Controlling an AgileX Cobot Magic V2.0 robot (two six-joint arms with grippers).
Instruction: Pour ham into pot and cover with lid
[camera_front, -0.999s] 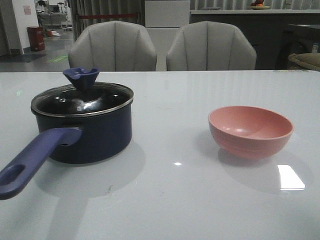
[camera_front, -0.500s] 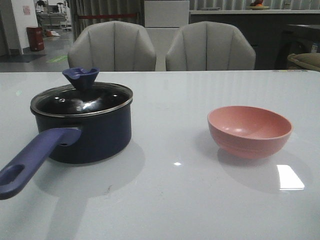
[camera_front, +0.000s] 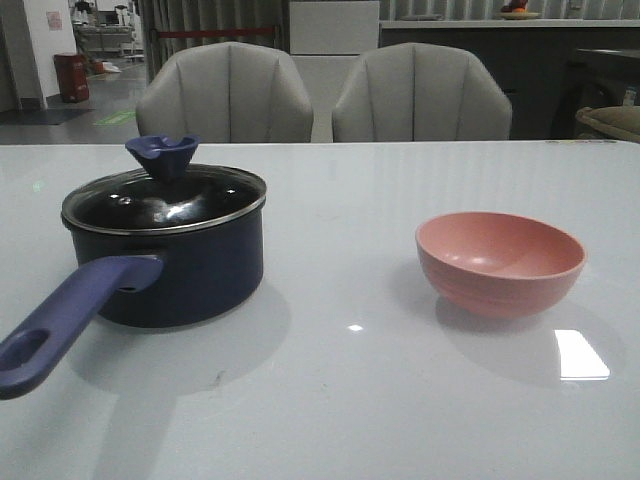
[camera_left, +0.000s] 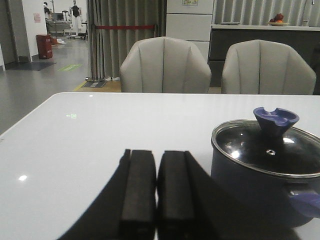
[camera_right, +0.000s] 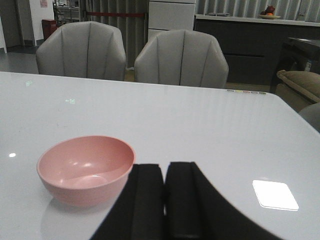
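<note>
The pot (camera_front: 175, 262) is seen on the left of the white surface (camera_front: 340, 400) in the front view, with the lid (camera_front: 165, 200) seated on its rim and its handle (camera_front: 65, 320) pointed toward the camera. The pink bowl (camera_front: 500, 262) stands well apart on the right; no tool is shown there. Only the wrist views reveal the left tool (camera_left: 156, 187) and right tool (camera_right: 164, 197), each narrowed to a slit and holding nothing. The bowl's inside appears bare in the right wrist view; the ham cannot be made out.

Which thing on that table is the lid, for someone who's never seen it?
Look at the white table, then the dark pot on its left side. The lid sits on top: domed glass with a steel rim and blue knob, unlike the open pink bowl.
</note>
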